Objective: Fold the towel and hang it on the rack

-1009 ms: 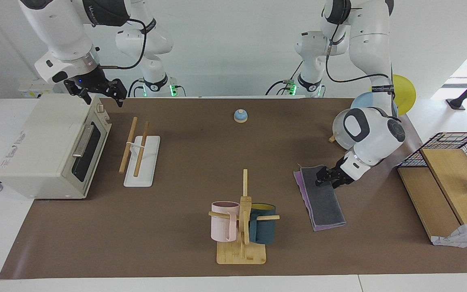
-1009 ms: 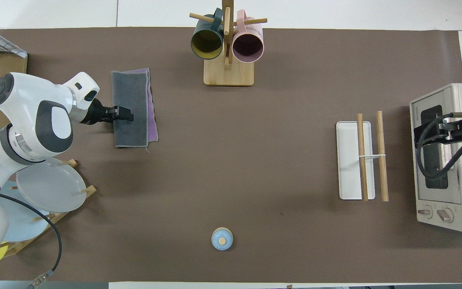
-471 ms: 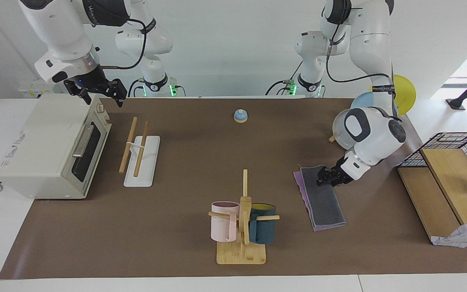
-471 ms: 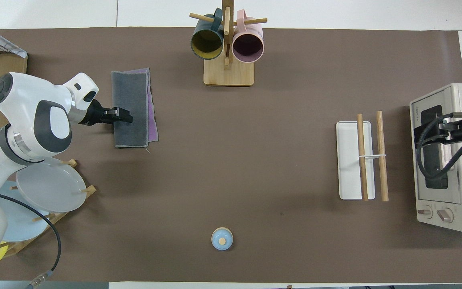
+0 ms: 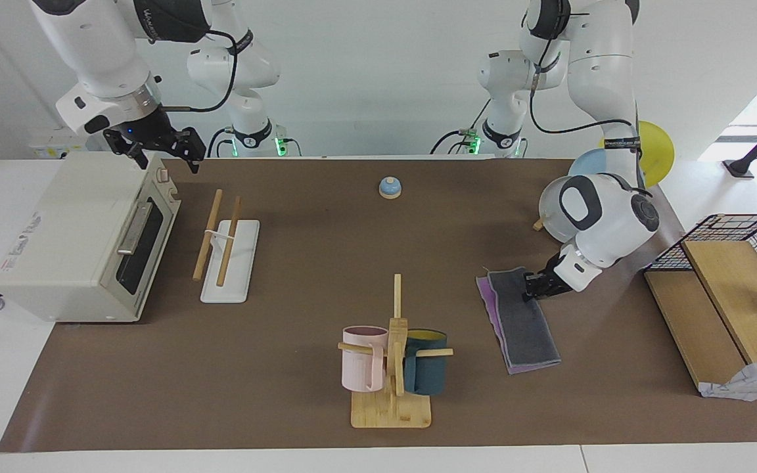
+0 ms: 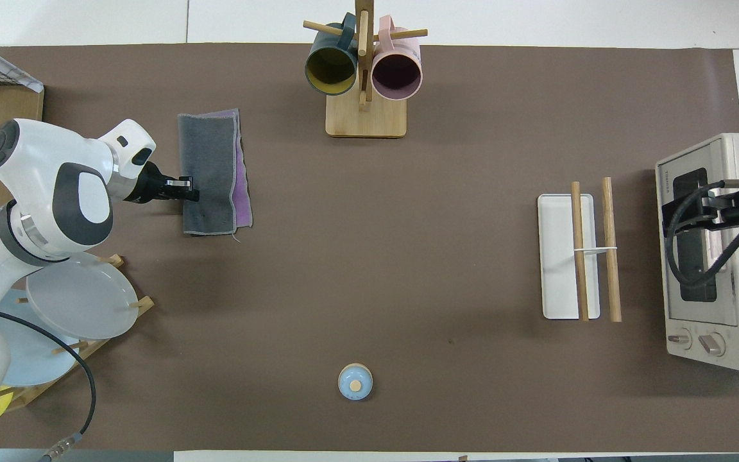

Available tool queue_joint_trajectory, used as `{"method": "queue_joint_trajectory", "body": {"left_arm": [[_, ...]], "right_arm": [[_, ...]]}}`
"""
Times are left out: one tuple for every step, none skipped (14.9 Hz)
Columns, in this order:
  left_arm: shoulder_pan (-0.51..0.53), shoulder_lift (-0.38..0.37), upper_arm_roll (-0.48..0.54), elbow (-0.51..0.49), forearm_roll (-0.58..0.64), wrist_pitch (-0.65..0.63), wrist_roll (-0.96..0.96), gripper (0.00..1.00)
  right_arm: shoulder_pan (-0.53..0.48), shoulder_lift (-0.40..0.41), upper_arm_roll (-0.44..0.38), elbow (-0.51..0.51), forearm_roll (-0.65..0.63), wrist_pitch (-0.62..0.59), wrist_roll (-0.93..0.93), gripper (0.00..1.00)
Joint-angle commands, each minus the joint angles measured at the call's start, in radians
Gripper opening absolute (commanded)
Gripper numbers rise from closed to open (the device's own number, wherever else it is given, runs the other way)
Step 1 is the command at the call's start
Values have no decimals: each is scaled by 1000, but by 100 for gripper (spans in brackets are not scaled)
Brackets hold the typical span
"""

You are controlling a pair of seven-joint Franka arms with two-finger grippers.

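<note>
Folded towel (image 5: 522,317), grey face up with a purple strip showing along one long side, lying flat on the brown mat (image 5: 299,263) toward the left arm's end of the table, nearer the mat's long edge farthest from the robots. Left gripper (image 5: 528,290) low at the towel's long edge, fingertips closed on that edge at the end closer to the robots, apparently pinching the folded layers. Right gripper (image 5: 163,148) waiting with jaws wide apart and nothing in them, up over the corner of the toaster oven (image 5: 83,233) at the right arm's end. Rack (image 5: 226,244), two wooden rods over a white base, standing beside the oven's front, well apart from the towel, with a mug stand (image 5: 391,368) by the mat's long edge farthest from the robots and a small blue bell (image 5: 389,188) near the edge nearest them.

Soft, light and limp by the look of it: likely to sag and unfold if lifted by one layer only. Best taken at the folded edge with all layers pinched together, then draped across the rods rather than set down.
</note>
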Motion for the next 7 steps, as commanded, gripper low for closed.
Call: {"method": "queue_joint_trajectory", "body": {"left_arm": [[0, -26, 1, 31, -10, -45, -84, 0], [-7, -36, 3, 54, -6, -73, -139, 0], [-12, -52, 1, 71, -1, -96, -203, 0], [-12, -66, -3, 89, 14, -119, -265, 0], [-15, -76, -7, 109, 38, -150, -331, 0], [-36, -87, -8, 137, 55, -180, -436, 0], [-53, -101, -8, 155, 60, -202, -556, 0]], "right_arm": [[-19, -7, 13, -4, 5, -11, -11, 100], [-19, -7, 13, -4, 5, -11, -11, 100], [-19, -7, 13, -4, 5, -11, -11, 100], [-19, -7, 13, -4, 6, -11, -11, 100], [-19, -7, 13, -4, 6, -11, -11, 100], [-19, -7, 13, -4, 5, -11, -11, 100], [-19, -7, 13, -4, 5, -11, -11, 100]]}}
